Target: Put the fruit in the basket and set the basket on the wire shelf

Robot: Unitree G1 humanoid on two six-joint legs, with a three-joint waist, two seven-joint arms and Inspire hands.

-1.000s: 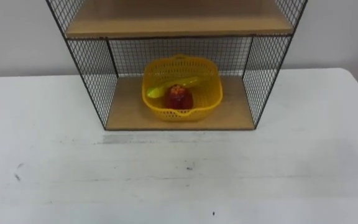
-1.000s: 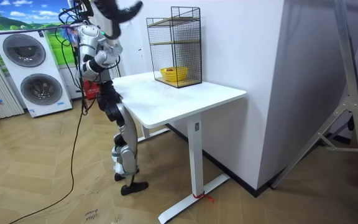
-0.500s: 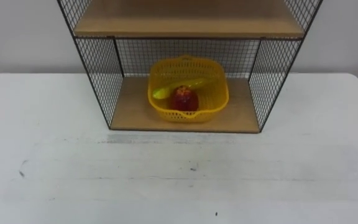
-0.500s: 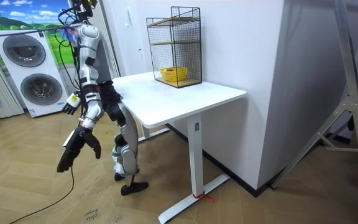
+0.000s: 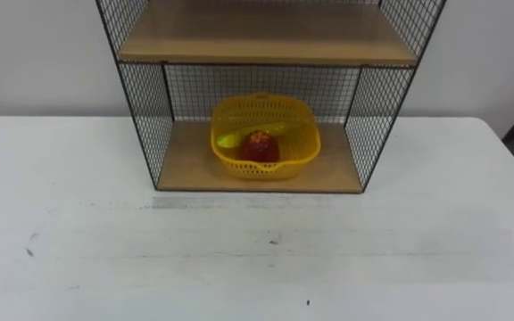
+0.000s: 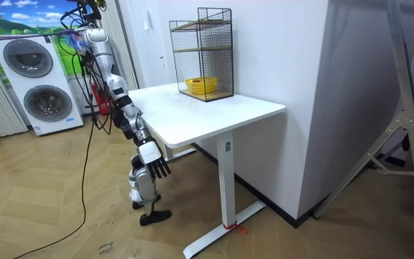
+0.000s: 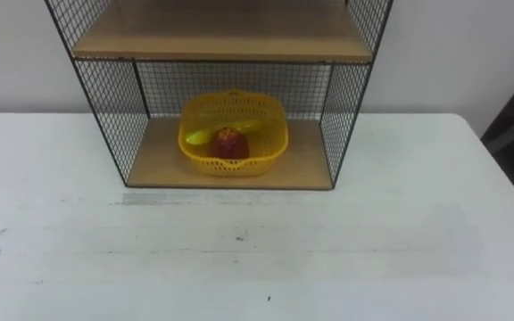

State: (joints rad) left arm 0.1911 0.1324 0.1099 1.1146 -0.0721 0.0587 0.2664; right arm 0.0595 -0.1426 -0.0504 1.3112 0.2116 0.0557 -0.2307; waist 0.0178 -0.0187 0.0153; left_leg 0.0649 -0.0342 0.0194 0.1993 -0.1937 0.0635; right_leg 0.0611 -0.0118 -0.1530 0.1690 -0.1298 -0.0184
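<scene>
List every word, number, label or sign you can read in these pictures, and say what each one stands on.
No text can be read.
The yellow basket, the wire shelf and the white table show no print.
Any marking on the washing machines in the room view is too small to read.

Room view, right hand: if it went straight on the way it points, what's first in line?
The right hand hangs open below the table edge, pointing down. First in line is probably the floor; depth is unclear.
</scene>
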